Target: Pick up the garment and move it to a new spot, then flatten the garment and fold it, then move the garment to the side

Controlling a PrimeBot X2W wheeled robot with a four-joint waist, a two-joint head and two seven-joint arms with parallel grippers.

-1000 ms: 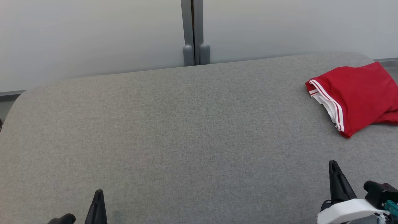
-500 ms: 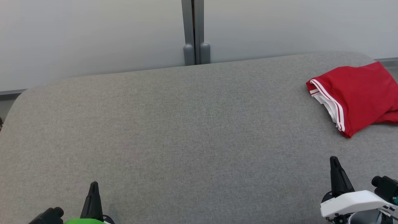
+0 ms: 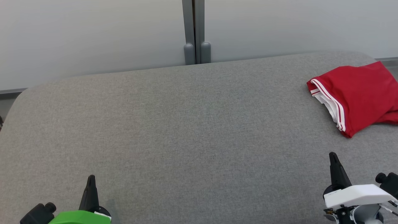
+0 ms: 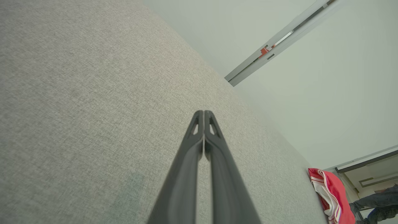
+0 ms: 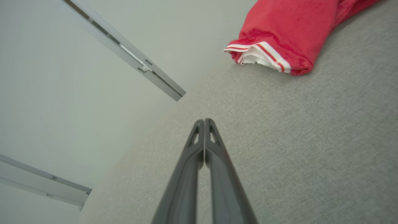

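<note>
A folded red garment [image 3: 360,93] with white-striped hems lies at the far right of the grey padded table [image 3: 186,130], partly cut off by the head view's edge. It also appears as the red garment [image 5: 289,34] at the top of the right wrist view and small in the left wrist view's lower right corner [image 4: 331,194]. My right gripper [image 3: 333,158] is shut and empty, low at the right, well short of the cloth. My left gripper [image 3: 90,180] is shut and empty at the lower left, far from it. Both pairs of fingertips touch in the wrist views [image 4: 204,113] [image 5: 204,122].
A pale wall with a grey vertical post [image 3: 194,31] stands behind the table's far edge. The table's rounded left corner [image 3: 21,93] drops off to the floor. A person's dark-clad legs [image 4: 377,207] show beyond the table's far end.
Both grippers have risen a little into the head view, more of the green left wrist and white right wrist showing. The garment has not moved.
</note>
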